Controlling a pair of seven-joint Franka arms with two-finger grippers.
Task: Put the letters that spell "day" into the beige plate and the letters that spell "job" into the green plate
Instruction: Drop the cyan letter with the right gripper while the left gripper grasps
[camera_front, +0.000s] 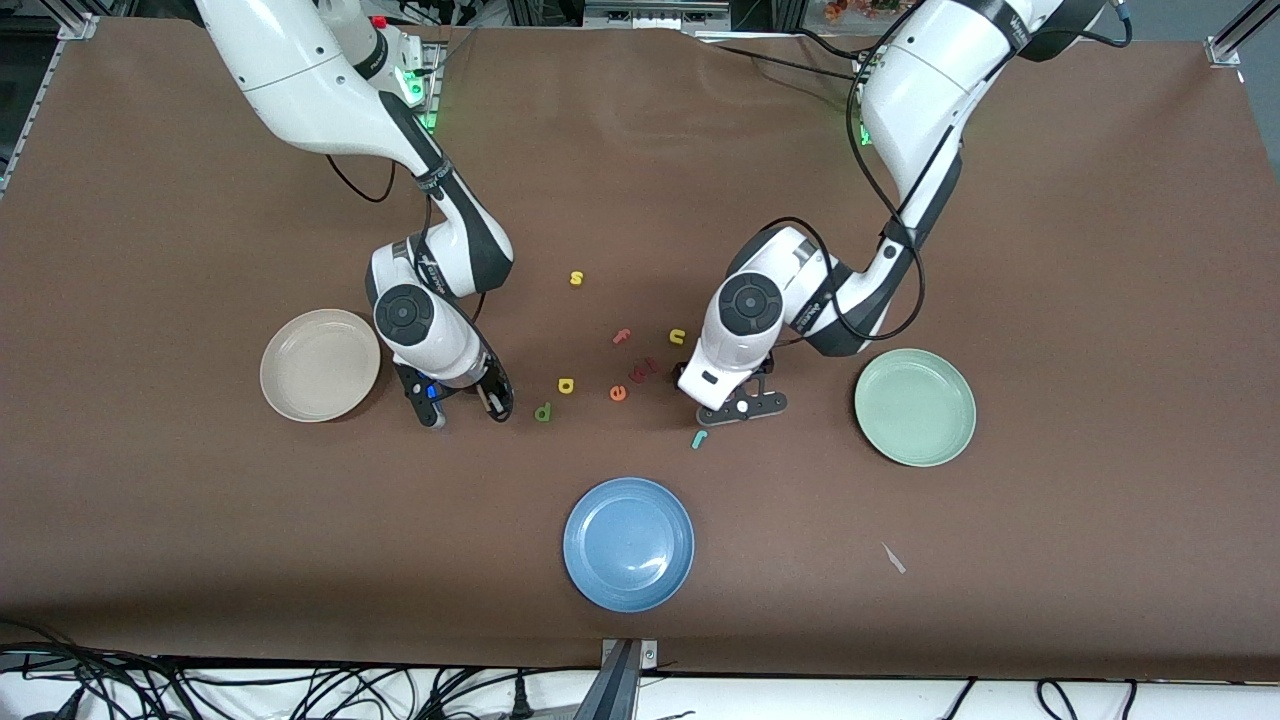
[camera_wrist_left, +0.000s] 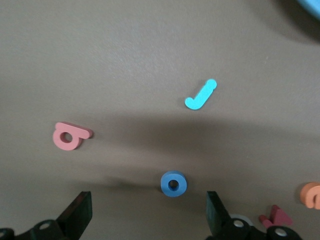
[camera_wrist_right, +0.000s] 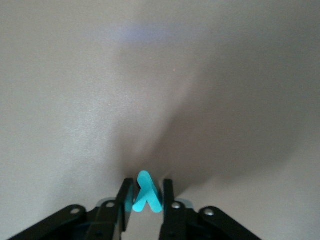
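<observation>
Both plates, the beige plate (camera_front: 320, 365) and the green plate (camera_front: 915, 406), hold no letters. My right gripper (camera_wrist_right: 145, 200) pinches the teal y (camera_wrist_right: 145, 196); my left gripper (camera_wrist_left: 147, 215) waits wide open above the blue o (camera_wrist_left: 173, 184).

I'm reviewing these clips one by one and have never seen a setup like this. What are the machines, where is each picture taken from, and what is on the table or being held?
Two white robot arms stand at a brown table. The big picture looks down from a high camera facing them; the other two come from cameras on each arm's wrist.

Three plates lie there: the beige plate, the green plate and a blue plate. Small foam letters are scattered between the arms.

The right claw, beside the beige plate, is shut on a teal y.

The left claw is open, low over the table above a blue o, with a teal j and a pinkish b lying nearby.
</observation>
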